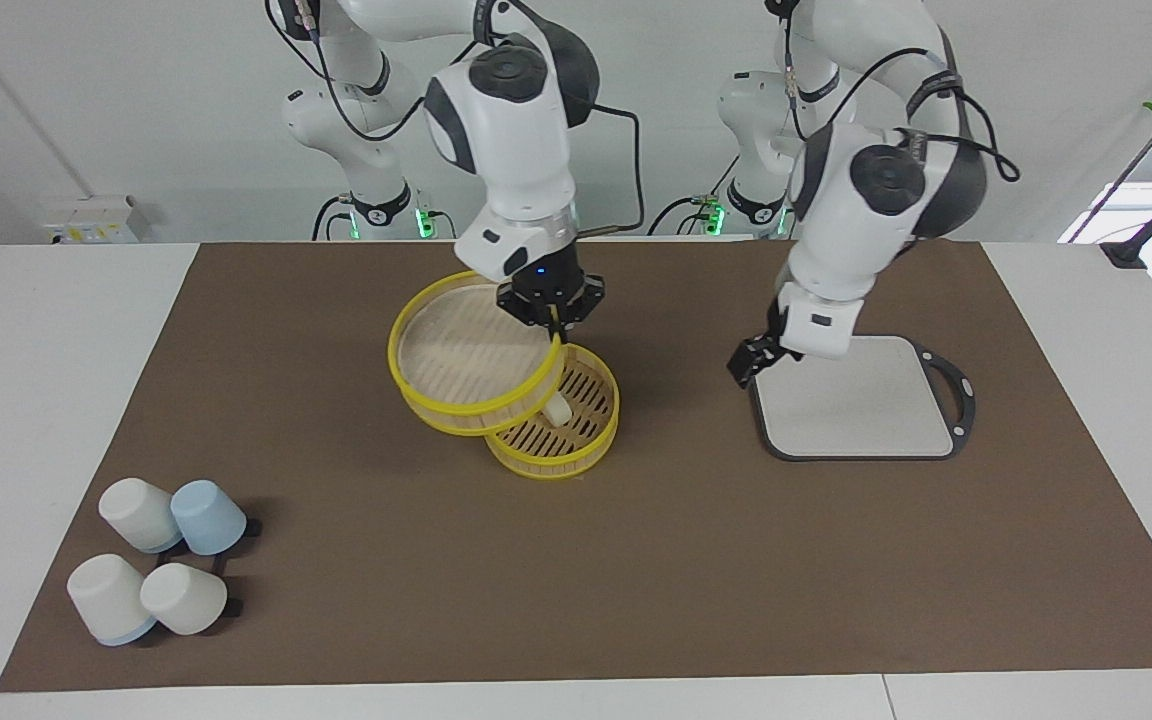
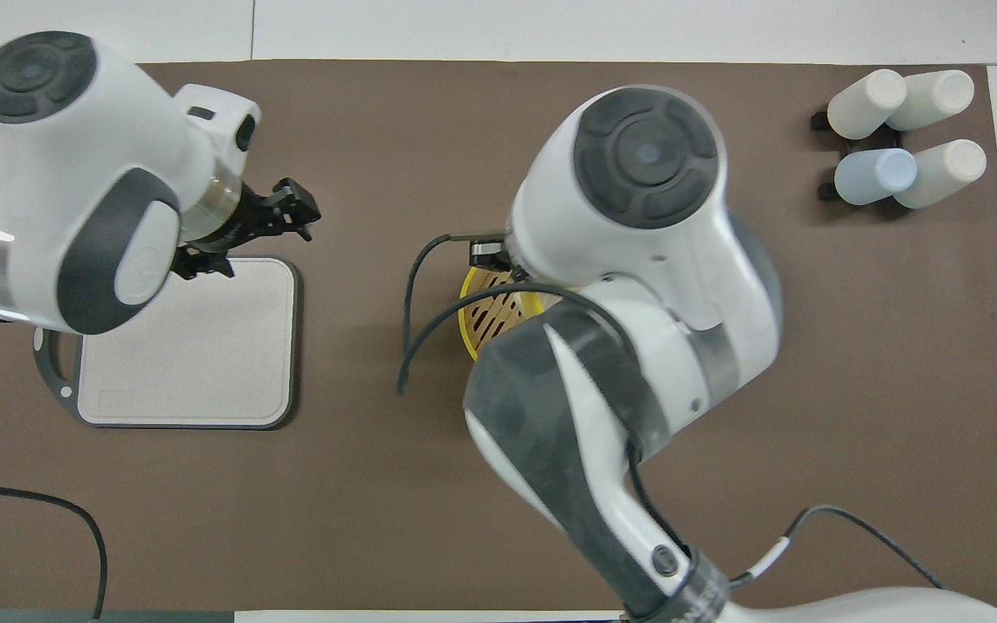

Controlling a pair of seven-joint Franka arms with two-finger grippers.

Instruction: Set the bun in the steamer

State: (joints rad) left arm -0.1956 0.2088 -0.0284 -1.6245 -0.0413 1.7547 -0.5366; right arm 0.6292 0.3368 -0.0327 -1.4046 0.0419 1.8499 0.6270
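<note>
The steamer [image 1: 576,455] stands mid-table on the brown mat, and part of its slatted floor also shows in the overhead view [image 2: 490,305]. The bun [image 1: 558,406] lies on that floor, free of any gripper. My right gripper [image 1: 551,318] is shut on the rim of the steamer lid [image 1: 466,360]. It holds the lid tilted in the air, partly over the steamer. In the overhead view my right arm hides the lid and the bun. My left gripper [image 1: 751,362] is open and empty, raised over the grey board's corner nearest the steamer. It also shows in the overhead view [image 2: 265,235].
A grey rectangular board [image 1: 856,400] lies toward the left arm's end of the table and shows in the overhead view [image 2: 196,346]. Several upturned cups [image 1: 156,565] stand at the right arm's end, farther from the robots, and show in the overhead view [image 2: 897,147].
</note>
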